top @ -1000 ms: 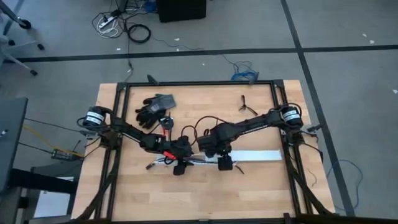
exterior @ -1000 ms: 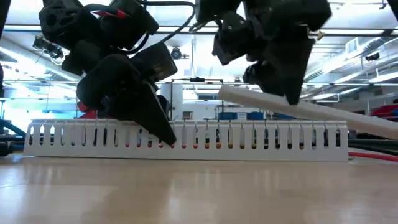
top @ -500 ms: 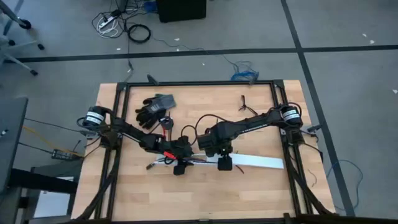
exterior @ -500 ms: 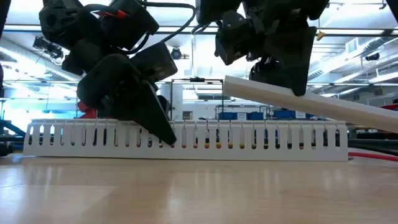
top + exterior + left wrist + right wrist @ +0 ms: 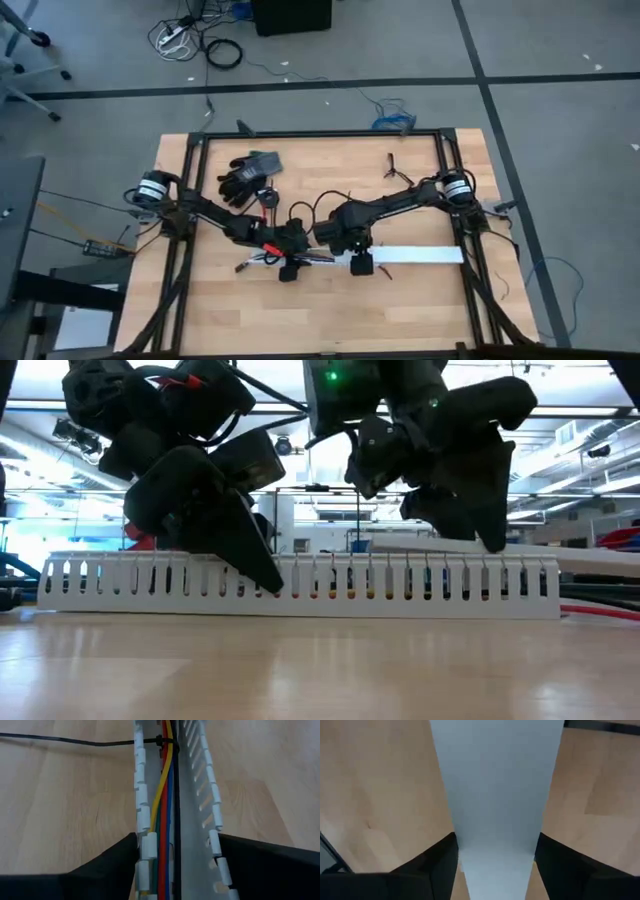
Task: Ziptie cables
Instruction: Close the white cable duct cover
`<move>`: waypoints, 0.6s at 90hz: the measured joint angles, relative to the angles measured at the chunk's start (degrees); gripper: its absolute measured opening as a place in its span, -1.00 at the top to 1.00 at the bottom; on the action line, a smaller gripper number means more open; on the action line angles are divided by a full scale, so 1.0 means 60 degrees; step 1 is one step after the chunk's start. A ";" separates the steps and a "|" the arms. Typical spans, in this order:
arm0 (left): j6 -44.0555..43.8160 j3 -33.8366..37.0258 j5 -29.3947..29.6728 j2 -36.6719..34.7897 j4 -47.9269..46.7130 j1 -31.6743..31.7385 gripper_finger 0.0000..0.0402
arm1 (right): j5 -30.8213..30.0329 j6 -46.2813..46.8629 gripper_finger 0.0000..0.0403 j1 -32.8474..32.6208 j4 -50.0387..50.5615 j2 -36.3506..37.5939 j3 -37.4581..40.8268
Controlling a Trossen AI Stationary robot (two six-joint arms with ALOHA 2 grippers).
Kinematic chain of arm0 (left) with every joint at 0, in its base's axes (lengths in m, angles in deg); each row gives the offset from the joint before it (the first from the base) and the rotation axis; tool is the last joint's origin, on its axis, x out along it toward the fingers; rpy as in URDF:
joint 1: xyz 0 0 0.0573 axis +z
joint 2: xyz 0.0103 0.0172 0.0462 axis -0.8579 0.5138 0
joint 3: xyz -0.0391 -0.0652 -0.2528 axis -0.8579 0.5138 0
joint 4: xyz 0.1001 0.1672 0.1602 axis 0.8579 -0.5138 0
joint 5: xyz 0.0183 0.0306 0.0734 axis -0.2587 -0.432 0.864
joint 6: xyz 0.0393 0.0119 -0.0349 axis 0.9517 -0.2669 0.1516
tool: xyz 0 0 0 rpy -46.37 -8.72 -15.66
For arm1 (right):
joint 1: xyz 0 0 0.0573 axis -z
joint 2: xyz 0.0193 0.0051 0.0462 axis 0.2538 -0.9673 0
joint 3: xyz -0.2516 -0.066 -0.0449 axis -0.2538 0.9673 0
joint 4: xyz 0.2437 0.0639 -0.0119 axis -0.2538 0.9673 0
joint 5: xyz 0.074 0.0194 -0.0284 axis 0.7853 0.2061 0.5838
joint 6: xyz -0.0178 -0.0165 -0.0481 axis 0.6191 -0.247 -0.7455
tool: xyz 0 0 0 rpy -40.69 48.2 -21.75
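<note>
A white slotted channel point(image 5: 201, 795) lies on the wooden table and carries the cables point(image 5: 166, 795), a bunch of yellow, red, blue and black wires running along its inside. The black ziptie point(image 5: 156, 741) crosses the bunch at the channel's far part, its tail point(image 5: 65, 741) lying on the wood. My left gripper point(image 5: 290, 268) sits over the channel. To its right, my right gripper point(image 5: 361, 263) is shut on a flat white cover strip point(image 5: 420, 255), which reaches toward the table's right edge. My left gripper has the slotted channel's two side walls point(image 5: 142, 840) between its two fingers, coming from above and slanting down, with the fingers across the channel. The channel rests on the table. My right gripper pinches the white cover strip's two long edges point(image 5: 455, 840) near its left end, fingers across it. The strip lies about level, just behind the channel point(image 5: 300, 585).
A pair of black gloves point(image 5: 248, 172) lies at the far left of the table and a small black forked clip point(image 5: 397, 168) at the far right. A black frame point(image 5: 320, 134) rims the table. Bare wood lies along the near edge.
My right gripper has come down with the white cover strip. The strip's held end, which stood raised with the strip sloping, has dropped until the strip lies about level behind the channel, and its free end has swung on the table's right side.
</note>
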 joint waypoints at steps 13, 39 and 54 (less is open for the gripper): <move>-0.0016 -0.0007 0.0013 0.0004 0.0004 0.0000 -0.17 | 0.0072 -0.0001 -0.15 0.0010 0.0023 0.0000 0.0000; -0.0235 -0.0011 0.0200 0.0007 0.0002 -0.0004 -0.17 | 0.0222 0.0063 -0.15 0.0022 0.0241 0.0000 0.0000; -0.0305 -0.0011 0.0336 0.0011 0.0015 -0.0004 -0.17 | 0.0279 0.0024 -0.15 0.0086 0.0486 -0.0015 -0.0351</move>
